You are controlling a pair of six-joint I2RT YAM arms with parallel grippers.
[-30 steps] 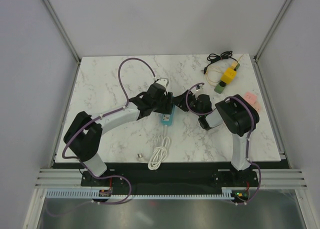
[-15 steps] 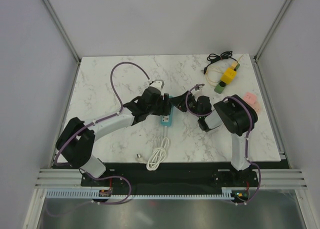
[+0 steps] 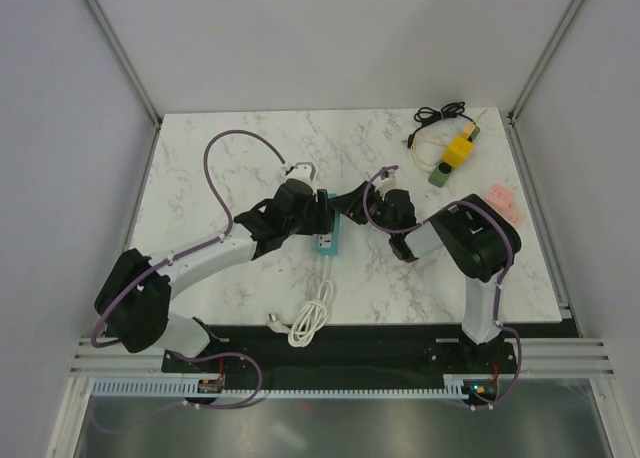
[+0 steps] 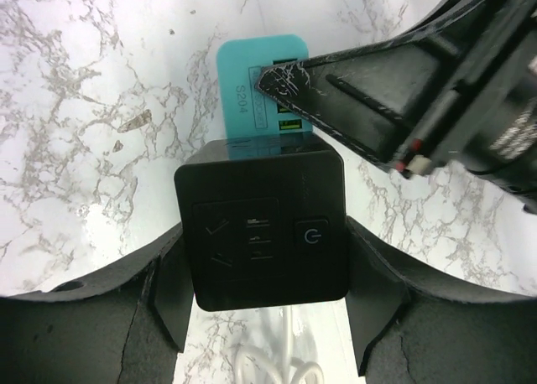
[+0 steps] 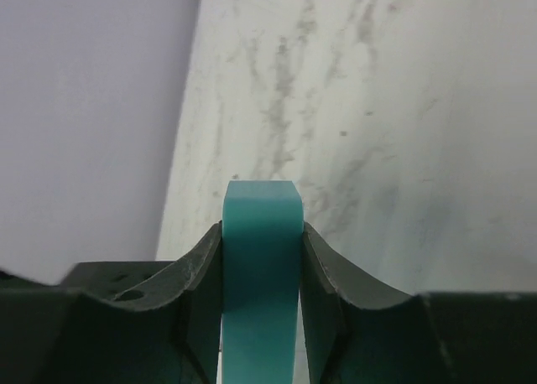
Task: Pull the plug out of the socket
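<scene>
Teal socket strip (image 3: 328, 240) was held up off the marble table (image 3: 200, 168), near the middle, between the two arms. Black plug (image 4: 262, 233), a square block with buttons on top, sat over the far part of the strip. Could not tell if its pins were seated in the strip or not.

Left jaws were clamped on the plug, one finger (image 4: 172, 292) pressed on each side of the block. Right jaws were clamped on the socket strip's far end, teal body (image 5: 262, 233) squeezed between both fingers (image 5: 205, 292). In the left wrist view one right finger (image 4: 336, 90) lay across the strip's top, just beyond the plug.

White cable (image 3: 310, 318) ran from the strip's near end and was coiled at the table's front edge.

At the far right of the table, well apart: a yellow block (image 3: 459, 150), a black cord (image 3: 440, 113) and a pink piece (image 3: 505, 200).
</scene>
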